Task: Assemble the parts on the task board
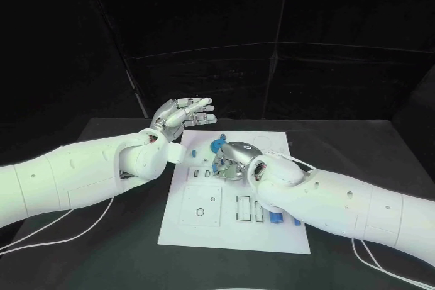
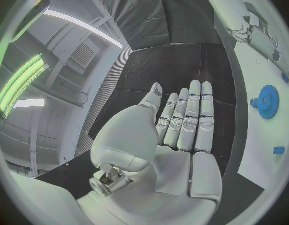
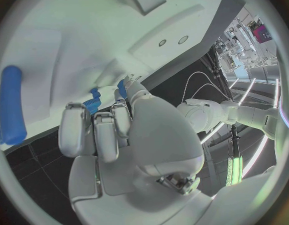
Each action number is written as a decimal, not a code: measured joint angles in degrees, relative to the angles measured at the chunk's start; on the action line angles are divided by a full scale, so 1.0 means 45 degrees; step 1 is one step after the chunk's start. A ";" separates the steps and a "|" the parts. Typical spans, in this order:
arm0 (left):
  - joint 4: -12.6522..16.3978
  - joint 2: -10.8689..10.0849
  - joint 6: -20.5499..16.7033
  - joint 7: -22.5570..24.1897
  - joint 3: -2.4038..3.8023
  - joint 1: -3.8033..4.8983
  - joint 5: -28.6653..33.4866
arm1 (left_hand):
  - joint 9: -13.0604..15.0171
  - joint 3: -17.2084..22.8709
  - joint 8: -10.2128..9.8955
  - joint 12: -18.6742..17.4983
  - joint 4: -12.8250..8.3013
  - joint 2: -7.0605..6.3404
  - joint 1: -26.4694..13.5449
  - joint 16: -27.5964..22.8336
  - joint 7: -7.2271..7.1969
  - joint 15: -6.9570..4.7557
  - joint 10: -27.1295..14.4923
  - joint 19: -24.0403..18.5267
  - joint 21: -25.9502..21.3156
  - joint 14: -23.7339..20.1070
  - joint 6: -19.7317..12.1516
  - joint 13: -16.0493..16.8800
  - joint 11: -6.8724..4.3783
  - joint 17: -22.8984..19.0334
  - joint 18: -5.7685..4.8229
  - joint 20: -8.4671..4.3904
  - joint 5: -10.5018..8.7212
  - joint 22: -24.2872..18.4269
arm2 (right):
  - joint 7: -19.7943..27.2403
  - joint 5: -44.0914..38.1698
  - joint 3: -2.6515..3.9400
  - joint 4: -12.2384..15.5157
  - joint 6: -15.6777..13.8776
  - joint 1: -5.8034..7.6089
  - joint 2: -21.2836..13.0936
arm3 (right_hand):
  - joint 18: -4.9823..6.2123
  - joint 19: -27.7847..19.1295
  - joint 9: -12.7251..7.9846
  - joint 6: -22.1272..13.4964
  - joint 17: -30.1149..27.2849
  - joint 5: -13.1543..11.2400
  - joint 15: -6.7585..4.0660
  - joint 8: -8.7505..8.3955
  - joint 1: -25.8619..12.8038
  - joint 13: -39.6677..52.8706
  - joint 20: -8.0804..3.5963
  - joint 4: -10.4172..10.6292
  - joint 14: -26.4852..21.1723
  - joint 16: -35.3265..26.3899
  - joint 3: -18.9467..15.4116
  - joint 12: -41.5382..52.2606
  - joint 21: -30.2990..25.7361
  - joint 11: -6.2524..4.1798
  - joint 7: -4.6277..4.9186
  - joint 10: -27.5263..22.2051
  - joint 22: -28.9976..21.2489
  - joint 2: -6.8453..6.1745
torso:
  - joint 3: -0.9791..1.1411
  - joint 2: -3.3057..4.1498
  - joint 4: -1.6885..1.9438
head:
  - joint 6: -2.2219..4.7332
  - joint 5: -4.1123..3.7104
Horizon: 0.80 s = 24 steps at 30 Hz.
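Black table, white board (image 1: 204, 230) at centre. Right hand (image 1: 234, 159) held above the board's far middle, fingers curled around a small blue part (image 3: 93, 101). Left hand (image 1: 184, 117) raised beside the far-left edge, fingers spread, holding nothing. Part likely light, rigid, slippery plastic; pinch its sides.

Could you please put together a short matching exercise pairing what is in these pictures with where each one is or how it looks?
Things:
1. left hand
2. right hand
3. blue gear
4. task board

States:
A. white plate lying flat on the black table
B. raised off the board, fingers straight, holding nothing
C. lying on the board's far end
D. above the board, fingers curled around a small blue part

Pairs: 1-B, 2-D, 3-C, 4-A
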 measured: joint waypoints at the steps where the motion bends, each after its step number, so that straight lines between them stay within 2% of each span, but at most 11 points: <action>1: -0.0011 0.0001 0.0002 -0.0004 0.0000 0.0000 0.0000 | 0.0000 0.0000 0.0000 0.0000 0.0000 0.0000 0.0000 0.0000 0.0000 0.0000 0.0000 0.0000 0.0000 0.0000 0.0000 0.0000 0.0000 0.0000 0.0000 0.0001 0.0000 0.0000 | 0.0001 -0.0005 -0.0006 -0.0012 0.0021 -0.0018 0.0017 | 0.0001 0.0000 0.0000 0.0001 0.0000 -0.0001 0.0000 0.0004 0.0000 -0.0001 0.0000 0.0000 0.0000 0.0000 0.0000 0.0000 0.0000 0.0000 -0.0001 0.0000 0.0000 0.0000 | 0.0000 0.0000 0.0000 | 0.0009 -0.0001; 19: -0.0047 0.0046 0.0089 -0.0087 -0.0002 0.0002 0.0000 | -0.0001 0.0000 0.0000 0.0000 0.0000 -0.0001 0.0001 0.0002 -0.0001 0.0000 0.0000 0.0000 0.0000 -0.0001 -0.0002 0.0000 0.0000 0.0010 0.0001 0.0000 0.0000 0.0000 | -0.0002 -0.0098 -0.0016 -0.0143 0.0081 -0.0146 0.0179 | 0.0000 0.0000 -0.0016 0.0000 -0.0003 -0.0076 0.0002 0.0015 -0.0075 -0.0004 0.0001 -0.0001 0.0001 0.0000 -0.0003 0.0003 0.0000 0.0000 -0.0003 0.0000 0.0007 0.0056 | -0.0016 0.0000 -0.0010 | -0.0038 0.0095; 24: -0.0048 0.0048 0.0110 -0.0105 -0.0002 0.0002 0.0000 | -0.0016 0.0000 0.0000 -0.0053 0.0000 -0.0001 0.0001 -0.0046 -0.0001 0.0000 0.0000 0.0000 -0.0049 0.0000 -0.0002 0.0000 0.0000 0.0009 0.0001 0.0000 0.0000 0.0000 | -0.0003 -0.0081 -0.0016 -0.0183 0.0080 -0.0156 0.0196 | 0.0001 -0.0001 -0.0005 0.0004 -0.0003 -0.0076 0.0002 -0.0032 -0.0342 -0.0058 0.0001 -0.0001 0.0001 -0.0012 -0.0004 0.0002 0.0000 0.0000 -0.0009 0.0000 0.0005 -0.0136 | -0.0020 0.0000 -0.0010 | -0.0055 0.0066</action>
